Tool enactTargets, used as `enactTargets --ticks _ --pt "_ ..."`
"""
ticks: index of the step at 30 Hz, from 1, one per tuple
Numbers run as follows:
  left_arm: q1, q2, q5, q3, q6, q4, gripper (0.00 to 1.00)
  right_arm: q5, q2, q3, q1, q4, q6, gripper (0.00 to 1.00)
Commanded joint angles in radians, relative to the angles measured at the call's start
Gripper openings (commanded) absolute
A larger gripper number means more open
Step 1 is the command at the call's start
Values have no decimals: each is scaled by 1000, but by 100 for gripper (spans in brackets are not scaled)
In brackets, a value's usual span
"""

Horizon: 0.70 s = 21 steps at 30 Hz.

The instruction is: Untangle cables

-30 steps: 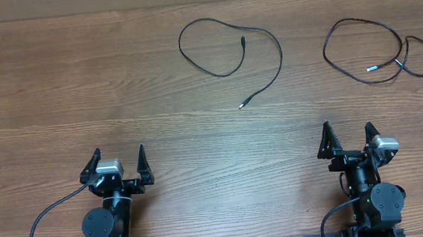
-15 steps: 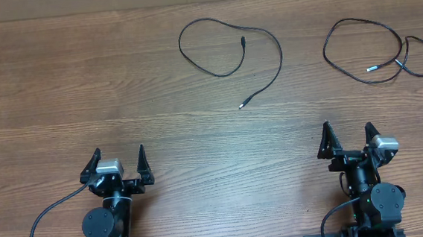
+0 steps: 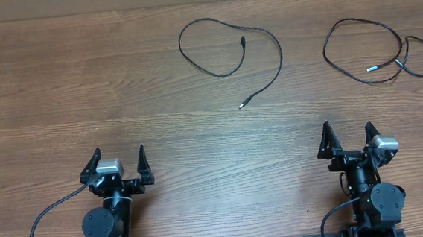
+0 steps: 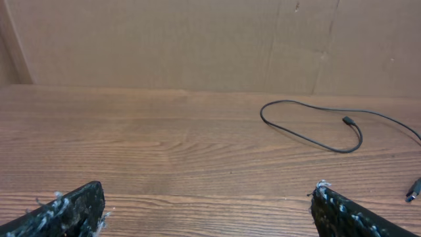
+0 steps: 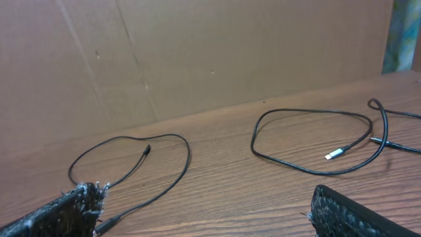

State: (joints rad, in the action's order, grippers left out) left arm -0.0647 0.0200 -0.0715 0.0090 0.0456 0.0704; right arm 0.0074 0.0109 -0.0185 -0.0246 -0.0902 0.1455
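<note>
Nothing has moved over the last second: your left gripper (image 3: 118, 151) and right gripper (image 3: 346, 126) sit spread wide and empty at the near edge. One cable (image 3: 280, 56) lies mid-table and the other cable (image 3: 325, 48) far right, well apart, so separation looks done. You have bare table (image 3: 45, 85) between; mind the right edge.

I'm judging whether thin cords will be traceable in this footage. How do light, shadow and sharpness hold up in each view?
Overhead: even soft light, no glare, middle cable and right-hand cable crisp, barely shadowed. Left wrist: middle cable clear, near left fingertips slightly soft. Right wrist: both cables readable, a silvery plug bright, right fingertips soft at the edge.
</note>
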Motion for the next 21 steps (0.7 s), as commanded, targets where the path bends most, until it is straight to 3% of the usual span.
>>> enactTargets --ticks 1,21 --pt "6 4 -3 -4 -5 3 99 -2 -8 11 -2 6 -16 100" --pt "6 4 -3 -4 -5 3 100 16 -8 10 -2 6 -24 100"
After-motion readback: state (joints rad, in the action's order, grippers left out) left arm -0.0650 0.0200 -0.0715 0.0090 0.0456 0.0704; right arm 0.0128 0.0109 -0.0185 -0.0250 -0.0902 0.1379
